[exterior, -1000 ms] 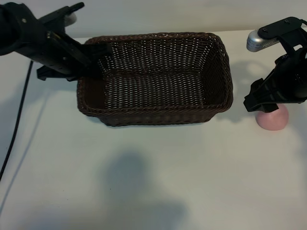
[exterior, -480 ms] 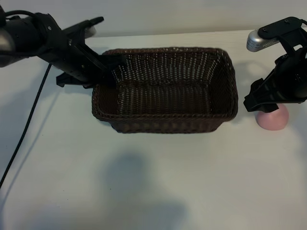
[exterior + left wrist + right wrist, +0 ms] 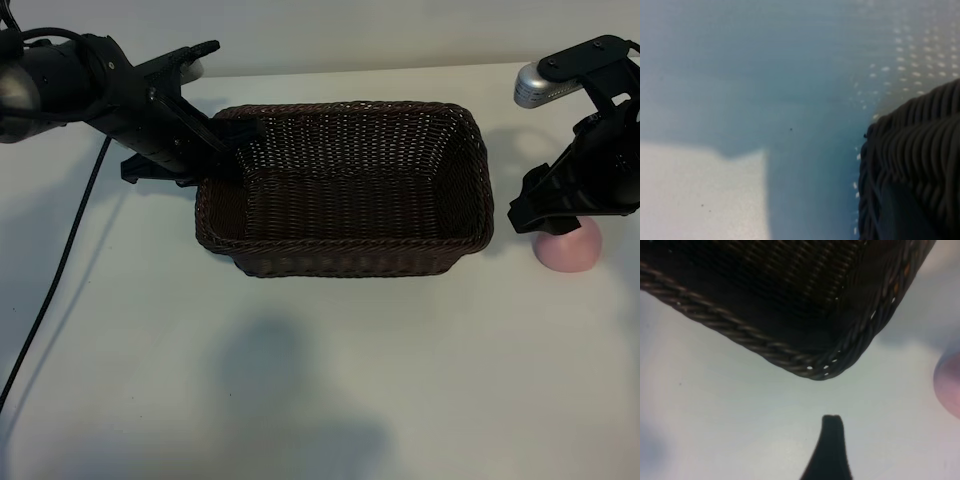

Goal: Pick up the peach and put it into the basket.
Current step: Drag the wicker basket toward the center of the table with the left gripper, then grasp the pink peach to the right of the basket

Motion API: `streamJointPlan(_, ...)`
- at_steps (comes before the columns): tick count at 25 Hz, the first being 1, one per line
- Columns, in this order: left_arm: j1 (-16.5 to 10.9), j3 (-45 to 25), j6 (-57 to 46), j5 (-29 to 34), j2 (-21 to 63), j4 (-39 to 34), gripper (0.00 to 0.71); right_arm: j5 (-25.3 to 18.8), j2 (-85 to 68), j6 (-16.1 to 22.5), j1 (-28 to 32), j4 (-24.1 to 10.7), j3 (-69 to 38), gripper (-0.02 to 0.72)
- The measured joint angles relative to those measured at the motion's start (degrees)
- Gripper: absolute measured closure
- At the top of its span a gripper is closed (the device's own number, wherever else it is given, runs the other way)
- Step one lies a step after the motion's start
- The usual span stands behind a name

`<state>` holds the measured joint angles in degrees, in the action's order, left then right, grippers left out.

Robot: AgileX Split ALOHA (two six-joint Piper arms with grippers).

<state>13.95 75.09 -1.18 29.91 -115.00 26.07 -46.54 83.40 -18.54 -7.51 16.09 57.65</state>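
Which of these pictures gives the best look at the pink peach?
The exterior view: the peach sits on the table beside the basket, partly behind the right arm. The right wrist view catches only a pink edge; the left wrist view shows none.

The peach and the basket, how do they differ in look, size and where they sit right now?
The peach is small, smooth, rounded and pale pink; the basket is large, rectangular, dark brown and woven. The peach is partly hidden beneath the right gripper, whose fingers stand open; the basket's left end is gripped by the left gripper. The peach lies outside the basket, off its right end. Both rest on the white table.
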Motion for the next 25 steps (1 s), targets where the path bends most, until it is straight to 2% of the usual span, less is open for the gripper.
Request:
streamJointPlan(5,0.0,0.0,0.0,0.1,0.0,-0.5,0.544,0.0,0.0,0.0,0.0,0.0,0.0,0.108)
streamJointPlan(7,0.0,0.0,0.0,0.3,0.0,-0.5,0.509,0.0,0.0,0.0,0.0,0.0,0.0,0.108)
streamJointPlan(9,0.0,0.1,0.0,0.6,0.0,-0.3,0.424,0.0,0.0,0.0,0.0,0.0,0.0,0.108)
streamJointPlan(14,0.0,0.3,-0.7,1.1,0.3,-1.0,0.098,0.0,0.0,0.0,0.0,-0.1,0.0,0.108)
streamJointPlan(16,0.0,0.3,-1.6,1.7,0.9,-2.4,0.038,-0.1,0.0,0.0,0.0,-0.1,0.0,0.108)
streamJointPlan(18,0.0,0.4,-2.6,2.7,2.1,-4.6,0.021,-0.1,0.0,0.0,0.0,-0.1,0.0,0.108)
streamJointPlan(25,0.0,0.4,-4.5,6.4,9.0,-9.7,0.033,-0.2,0.0,0.0,0.0,-0.1,0.0,0.108)
